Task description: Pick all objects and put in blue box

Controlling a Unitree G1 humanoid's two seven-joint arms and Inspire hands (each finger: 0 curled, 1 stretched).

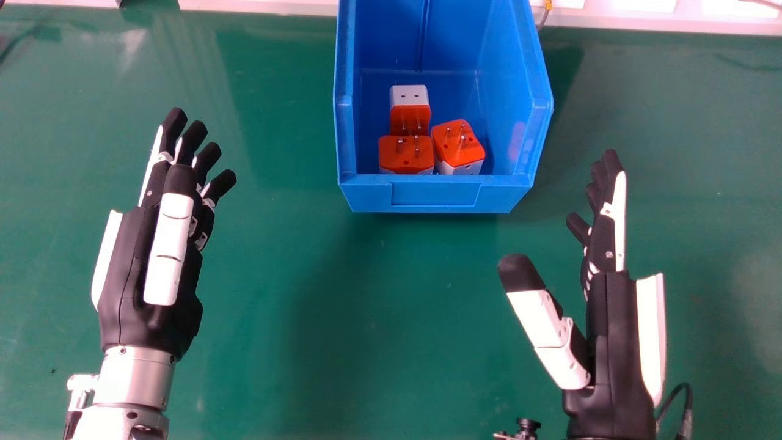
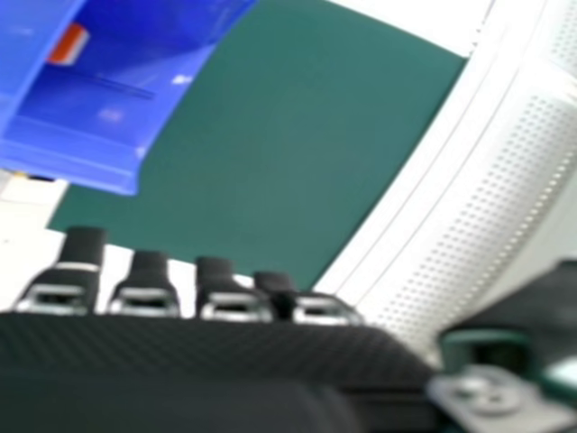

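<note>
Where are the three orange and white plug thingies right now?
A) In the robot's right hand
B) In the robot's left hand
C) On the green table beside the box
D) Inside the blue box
D: all three orange and white plug adapters sit together on the floor of the blue box, near its low front wall.

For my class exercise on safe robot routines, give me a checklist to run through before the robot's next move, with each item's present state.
1. Blue box standing upright: ok.
2. Three orange-and-white adapters inside the box: ok.
3. Left hand open, holding nothing: ok.
4. Right hand open, not touching the box: ok.
5. No objects left to pick beyond the views: cannot tell.
</note>
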